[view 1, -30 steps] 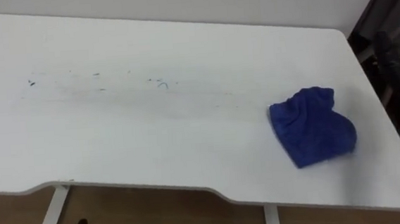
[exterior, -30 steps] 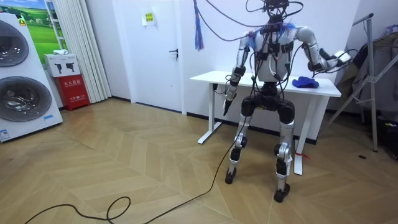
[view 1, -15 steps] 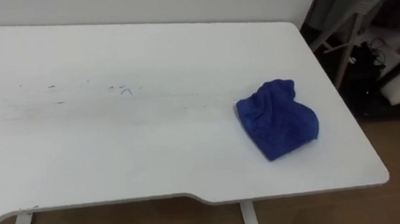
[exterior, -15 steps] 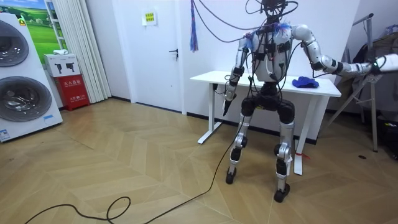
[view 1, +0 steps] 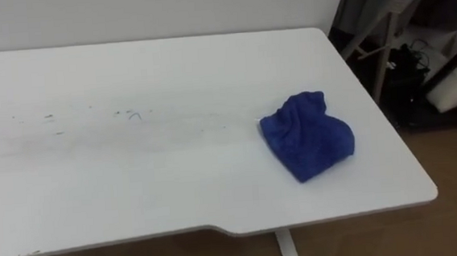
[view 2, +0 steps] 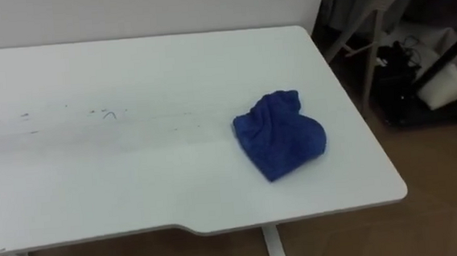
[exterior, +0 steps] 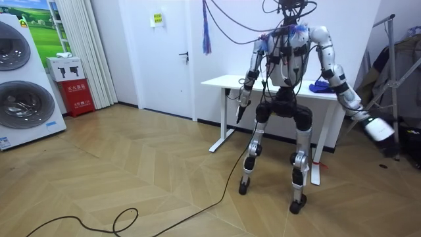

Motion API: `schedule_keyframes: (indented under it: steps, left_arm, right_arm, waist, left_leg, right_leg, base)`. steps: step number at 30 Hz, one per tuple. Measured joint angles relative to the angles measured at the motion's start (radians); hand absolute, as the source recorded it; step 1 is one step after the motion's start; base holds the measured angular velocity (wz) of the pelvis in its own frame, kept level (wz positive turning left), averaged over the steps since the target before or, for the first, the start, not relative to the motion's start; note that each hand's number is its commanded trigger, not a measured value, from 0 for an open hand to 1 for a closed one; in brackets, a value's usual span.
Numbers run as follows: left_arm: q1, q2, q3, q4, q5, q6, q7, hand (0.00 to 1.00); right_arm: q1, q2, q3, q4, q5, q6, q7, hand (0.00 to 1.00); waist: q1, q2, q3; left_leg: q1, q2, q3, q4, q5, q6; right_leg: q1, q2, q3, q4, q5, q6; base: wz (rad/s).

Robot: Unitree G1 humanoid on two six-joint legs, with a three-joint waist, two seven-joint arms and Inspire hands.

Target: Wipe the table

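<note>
A crumpled blue cloth [view 1: 306, 135] lies on the white table [view 1: 176, 188], near its right end and apart from both hands. Faint dark marks and a small blue squiggle [view 1: 135, 114] run across the tabletop left of the cloth. In the room view I stand at the table's [exterior: 223, 81] front edge, facing it. The cloth [exterior: 322, 85] lies by my right elbow there. My right hand [exterior: 378, 128] hangs low and out to my right, well below the tabletop. Beside my hip, at the table's left part, my left hand [exterior: 241, 104] hangs down.
A metal rack [view 1: 384, 44] with dark clutter and a white object [view 1: 456, 92] stands on the floor just past the table's right edge. Two washing machines [exterior: 23, 85] and a red box [exterior: 72, 89] are far off at the room view's left.
My right arm swung from raised and stretched sideways down to low at my right side. The eye view shifted to the right. The cloth stayed where it was.
</note>
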Motion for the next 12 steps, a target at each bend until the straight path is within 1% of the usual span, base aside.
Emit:
schedule_keyframes:
  steps: [1, 2, 3, 4, 5, 6, 7, 8, 9, 10, 11, 12]
  left_arm:
    - [0.002, -0.005, -0.009, 0.002, 0.013, 0.001, 0.013, 0.0]
    - [-0.001, -0.01, -0.02, 0.013, 0.013, 0.002, 0.027, 0.0]
    - [-0.005, -0.012, -0.025, 0.019, 0.011, 0.004, 0.034, 0.0]
    - [-0.01, -0.012, -0.05, 0.042, 0.011, 0.004, 0.049, 0.0]
    - [-0.028, -0.016, -0.068, 0.064, 0.012, 0.004, 0.061, 0.0]
    - [-0.038, -0.019, -0.075, 0.066, 0.012, 0.004, 0.069, 0.0]
    - [-0.039, -0.024, -0.087, 0.068, 0.012, 0.004, 0.079, 0.0]
    - [-0.042, -0.027, -0.101, 0.08, 0.01, 0.004, 0.087, 0.0]
    - [-0.045, -0.028, -0.109, 0.086, 0.01, 0.004, 0.094, 0.0]
    - [-0.056, -0.028, -0.128, 0.099, 0.012, 0.005, 0.113, 0.0]
    - [-0.054, -0.028, -0.139, 0.113, 0.012, 0.005, 0.126, 0.0]
    - [-0.055, -0.029, -0.144, 0.116, 0.012, 0.008, 0.135, 0.0]
  right_arm:
    - [-0.007, 0.016, 0.048, 0.004, -0.048, 0.009, 0.027, 0.0]
    - [-0.016, 0.027, 0.093, 0.005, -0.104, 0.012, 0.05, 0.0]
    - [-0.02, 0.031, 0.117, 0.005, -0.123, 0.012, 0.06, 0.0]
    - [-0.031, 0.036, 0.173, 0.005, -0.16, 0.012, 0.075, 0.0]
    - [-0.047, 0.039, 0.229, 0.006, -0.209, 0.013, 0.088, 0.0]
    - [-0.06, 0.041, 0.253, 0.005, -0.234, 0.013, 0.093, 0.0]
    - [-0.088, 0.049, 0.291, -0.002, -0.278, 0.013, 0.101, 0.0]
    - [-0.103, 0.054, 0.325, -0.025, -0.313, 0.013, 0.108, 0.0]
    - [-0.107, 0.055, 0.349, -0.04, -0.327, 0.012, 0.114, 0.0]
    - [-0.118, 0.056, 0.401, -0.065, -0.344, 0.012, 0.125, 0.0]
    - [-0.13, 0.059, 0.442, -0.084, -0.348, 0.009, 0.132, 0.0]
    - [-0.133, 0.063, 0.461, -0.089, -0.348, 0.007, 0.136, 0.0]
  waist:
    - [0.003, 0.008, 0.0025]
    - [0.01, 0.019, 0.0022]
    - [0.016, 0.023, 0.0014]
    - [0.031, 0.032, 0.0001]
    - [0.05, 0.042, 0.0029]
    - [0.055, 0.042, 0.0028]
    - [0.065, 0.046, 0.0042]
    - [0.083, 0.051, 0.0048]
    - [0.097, 0.056, 0.0062]
    - [0.112, 0.058, 0.0072]
    - [0.132, 0.058, 0.0073]
    - [0.136, 0.058, 0.0074]
  left_leg:
    - [-0.005, 0.0, 0.0, 0.009, -0.004, 0.002]
    - [-0.005, 0.001, 0.0, 0.011, -0.005, 0.003]
    - [-0.005, 0.001, 0.0, 0.011, -0.005, 0.003]
    - [-0.004, 0.001, -0.001, 0.01, -0.004, 0.003]
    - [-0.004, 0.001, -0.001, 0.011, -0.004, 0.004]
    - [-0.005, 0.001, -0.001, 0.011, -0.004, 0.004]
    - [-0.006, 0.001, -0.001, 0.012, -0.004, 0.004]
    - [-0.005, 0.001, -0.001, 0.013, -0.004, 0.004]
    - [-0.006, 0.001, -0.001, 0.014, -0.004, 0.004]
    - [-0.008, 0.001, -0.003, 0.015, -0.004, 0.004]
    - [-0.009, 0.001, -0.009, 0.015, -0.004, 0.004]
    - [-0.009, 0.001, -0.01, 0.015, -0.004, 0.004]
  right_leg:
    - [0.0, 0.0, -0.001, 0.0, 0.0, 0.0]
    - [0.0, 0.0, -0.002, -0.001, 0.0, 0.0]
    - [0.001, 0.0, -0.002, -0.001, 0.0, 0.0]
    - [0.002, 0.0, -0.003, -0.001, 0.0, 0.0]
    - [0.002, 0.0, -0.003, -0.003, 0.0, 0.0]
    - [0.001, 0.0, -0.003, -0.003, 0.0, 0.0]
    - [0.0, 0.0, -0.003, -0.003, 0.0, 0.0]
    - [0.0, 0.0, -0.003, -0.003, 0.0, 0.0]
    - [-0.001, 0.0, -0.003, -0.004, 0.0, 0.0]
    - [0.0, 0.0, -0.004, -0.004, 0.0, 0.0]
    - [0.002, 0.0, -0.01, -0.005, 0.0, 0.0]
    - [0.004, 0.0, -0.013, -0.005, 0.0, 0.001]
  base:
    - [0.0]
    - [0.0]
    - [0.0]
    - [0.0]
    - [0.0]
    - [0.0]
    - [0.0]
    - [0.0]
    - [0.0]
    - [0.08]
    - [0.09]
    - [0.07]
